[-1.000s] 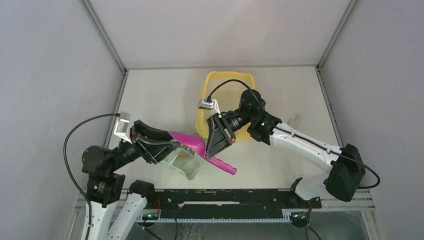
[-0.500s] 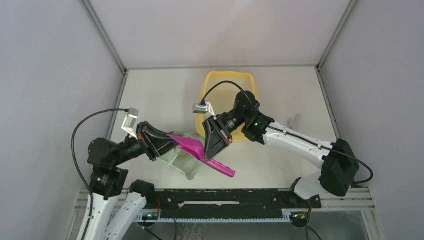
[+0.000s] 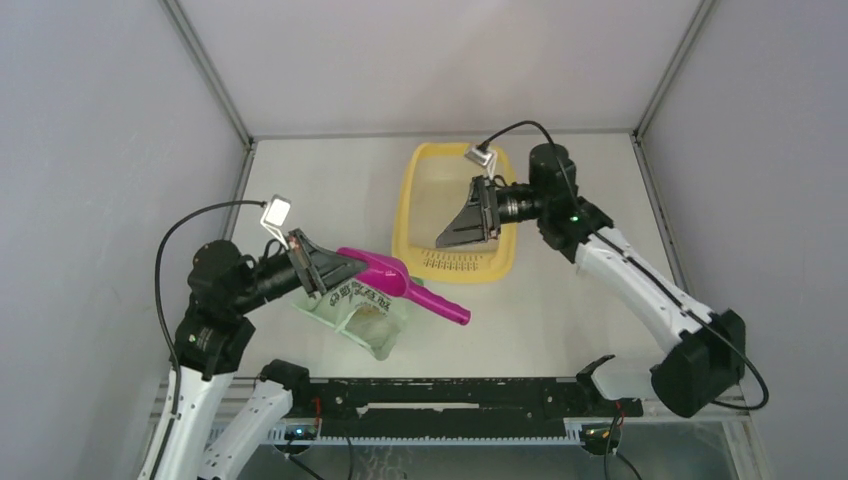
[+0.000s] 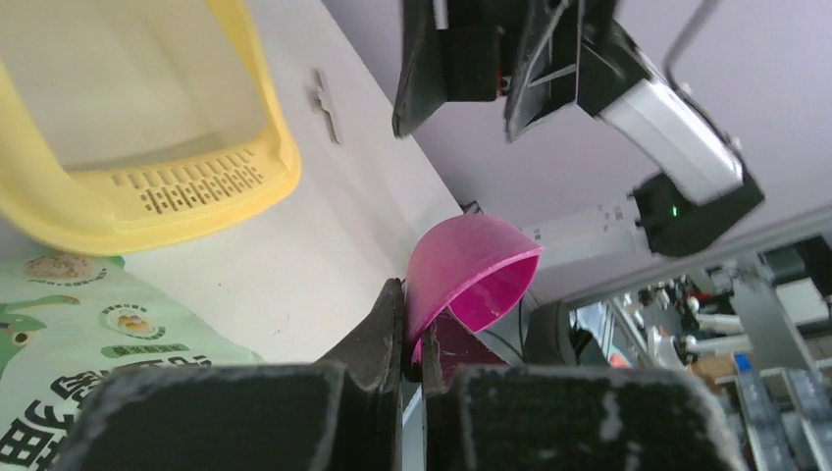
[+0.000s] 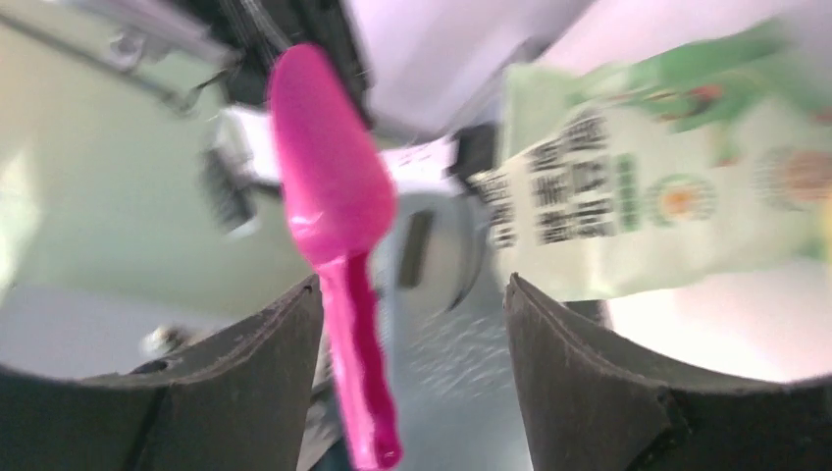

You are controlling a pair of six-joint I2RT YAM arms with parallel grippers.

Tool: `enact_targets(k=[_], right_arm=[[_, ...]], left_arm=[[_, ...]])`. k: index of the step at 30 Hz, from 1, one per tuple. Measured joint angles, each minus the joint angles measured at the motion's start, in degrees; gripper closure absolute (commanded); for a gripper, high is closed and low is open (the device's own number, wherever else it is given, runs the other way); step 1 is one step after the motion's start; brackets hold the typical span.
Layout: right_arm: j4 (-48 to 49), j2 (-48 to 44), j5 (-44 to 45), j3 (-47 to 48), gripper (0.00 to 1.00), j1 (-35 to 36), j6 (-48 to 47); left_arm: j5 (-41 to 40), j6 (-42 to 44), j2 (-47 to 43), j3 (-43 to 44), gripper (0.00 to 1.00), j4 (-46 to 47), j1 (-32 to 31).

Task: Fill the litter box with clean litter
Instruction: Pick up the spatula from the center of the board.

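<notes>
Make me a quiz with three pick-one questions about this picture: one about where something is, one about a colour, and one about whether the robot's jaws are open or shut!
1. Where are the jaws on the right arm?
A. Above the litter box
B. Low down at the near edge
C. Far off to the left

2. What colour is the scoop?
A. Blue
B. Yellow
C. Magenta

3. What are the jaws on the left arm doing?
A. Wide open and empty
B. Shut on the scoop
C. Shut on nothing

Answers:
1 A: the top view shows them hanging over the yellow box.
2 C: it looks bright pink-purple in every view.
3 B: the left wrist view shows them pinching the edge of the scoop's bowl.
</notes>
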Motion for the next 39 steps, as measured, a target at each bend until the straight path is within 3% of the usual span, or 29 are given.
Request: enact_targets(k=[3, 5, 6, 7, 11, 14, 23, 29, 39], right_arm=[[-16.09, -5.05, 19.19, 3.32, 0.23, -0.87, -14.75], [-21.29, -11.32, 31.41, 3.50, 0.18, 5.29, -22.29], [-22.43, -13.94, 36.70, 2.80, 0.05, 8.33, -25.57], [-22.84, -17.88, 43.87, 0.98, 0.01, 12.44, -30.03], [-19.56, -31.41, 65.70, -10.08, 0.01, 25.49, -44.63], [-18.32, -35.89, 75.97, -14.88, 0.01, 28.83, -50.73], [-18.38, -35.17, 86.93, -15.43, 0.04, 36.92, -63.82], [-19.89, -31.12, 86.29, -15.43, 0.09, 41.33, -66.27], [-22.47, -26.88, 84.26, -11.23, 0.24, 42.23, -66.71]], left_arm=[[-3.67, -0.07, 4.11, 6.69, 1.00, -7.34, 0.07], [-5.18, -0.11, 7.74, 11.67, 1.00, -11.30, 0.61], [-5.62, -0.13, 9.64, 14.05, 1.00, -13.05, 1.14], [-6.12, -0.17, 12.13, 17.29, 1.00, -15.65, 1.97], [-7.74, -1.18, 20.59, 27.89, 1.00, -22.23, 4.22], [-8.00, -3.74, 23.80, 29.33, 1.00, -23.96, 4.48], [-7.26, -9.70, 24.57, 26.93, 1.00, -30.23, 4.63], [-6.91, -10.05, 22.05, 25.18, 1.00, -34.88, 4.63], [-6.49, -10.05, 19.96, 19.67, 1.00, -38.36, 4.63]])
